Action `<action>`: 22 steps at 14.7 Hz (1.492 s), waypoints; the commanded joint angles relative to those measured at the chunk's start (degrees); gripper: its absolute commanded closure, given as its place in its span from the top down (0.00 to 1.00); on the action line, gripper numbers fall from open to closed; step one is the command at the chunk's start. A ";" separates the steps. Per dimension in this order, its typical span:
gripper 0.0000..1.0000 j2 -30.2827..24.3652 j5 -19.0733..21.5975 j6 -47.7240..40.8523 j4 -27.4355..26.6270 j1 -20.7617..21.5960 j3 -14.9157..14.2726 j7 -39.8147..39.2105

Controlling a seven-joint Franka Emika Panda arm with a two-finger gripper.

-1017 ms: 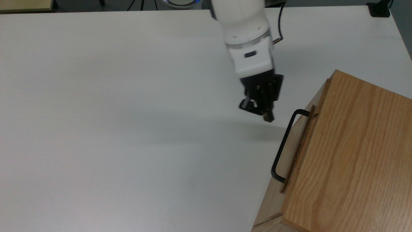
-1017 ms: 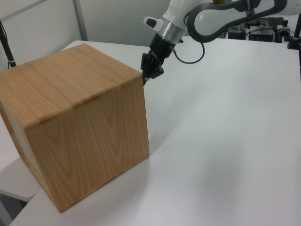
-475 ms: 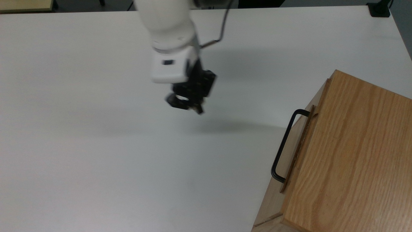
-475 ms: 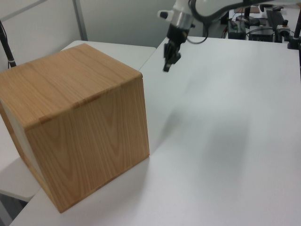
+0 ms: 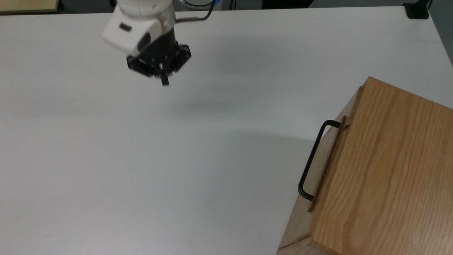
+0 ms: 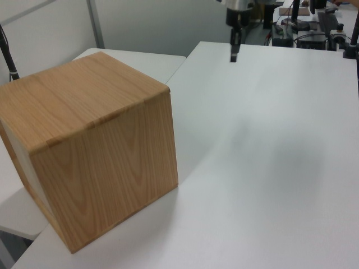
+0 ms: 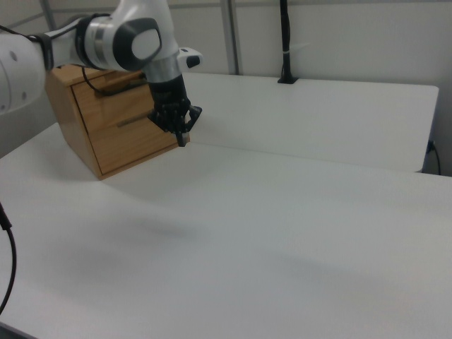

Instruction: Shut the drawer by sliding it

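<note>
The drawer point(image 5: 322, 160) shows in the top view as a thin wood front panel with a black U-shaped handle point(image 5: 310, 160), lying almost flush against the oak cabinet point(image 5: 385, 170) at the top view's right. My gripper point(image 5: 165, 80) hangs above the white table point(image 5: 177, 159) far to the top view's upper left of the handle, fingers together and holding nothing. In the left view the gripper point(image 6: 233, 54) is at the far end of the table, well beyond the cabinet point(image 6: 95, 145). In the right view the gripper point(image 7: 183, 138) hangs just in front of the cabinet point(image 7: 92, 134).
The table's near edge runs beside the cabinet in the left view. A black post point(image 7: 284, 42) stands at the table's far edge in the right view. A black clamp point(image 5: 417, 10) sits at the top view's upper right corner.
The gripper has swung away from the drawer handle, across the table to the top view's upper left. The drawer and cabinet have not moved.
</note>
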 commanded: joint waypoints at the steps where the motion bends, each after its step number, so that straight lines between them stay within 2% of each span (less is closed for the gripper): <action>1: 0.00 -7.78 -3.58 -9.00 -2.97 1.13 -0.74 13.71; 3: 0.00 -9.81 -4.72 -12.54 -2.97 1.39 -0.66 17.96; 4: 0.06 -10.69 -4.72 -13.42 -2.97 1.39 -0.65 19.19; 5: 0.21 -11.74 -4.64 -14.13 -2.97 1.30 -0.65 20.51; 6: 0.24 -12.62 -4.46 -14.14 -3.41 1.39 -0.65 21.39; 8: 0.48 -13.60 -3.94 -14.31 -3.94 1.13 -0.65 21.58; 9: 0.49 -13.95 -3.76 -14.14 -4.29 1.04 -0.65 21.58; 10: 0.57 -14.13 -3.58 -13.79 -4.73 1.21 -0.65 21.58; 11: 0.71 -14.39 -3.41 -13.87 -4.90 1.48 -0.83 21.58; 12: 0.85 -14.56 -3.49 -14.13 -4.99 2.09 -1.70 21.67; 14: 0.90 -14.83 -3.40 -13.44 -5.87 4.80 -4.15 21.58; 15: 1.00 -14.83 -3.40 -13.43 -6.31 7.17 -6.17 21.58; 18: 1.00 -14.83 -3.06 -13.52 -6.40 7.81 -6.63 20.96; 20: 1.00 -15.18 -2.44 -13.43 -6.40 8.95 -8.03 20.88; 22: 1.00 -15.09 -0.17 -13.43 -6.31 8.34 -8.12 20.88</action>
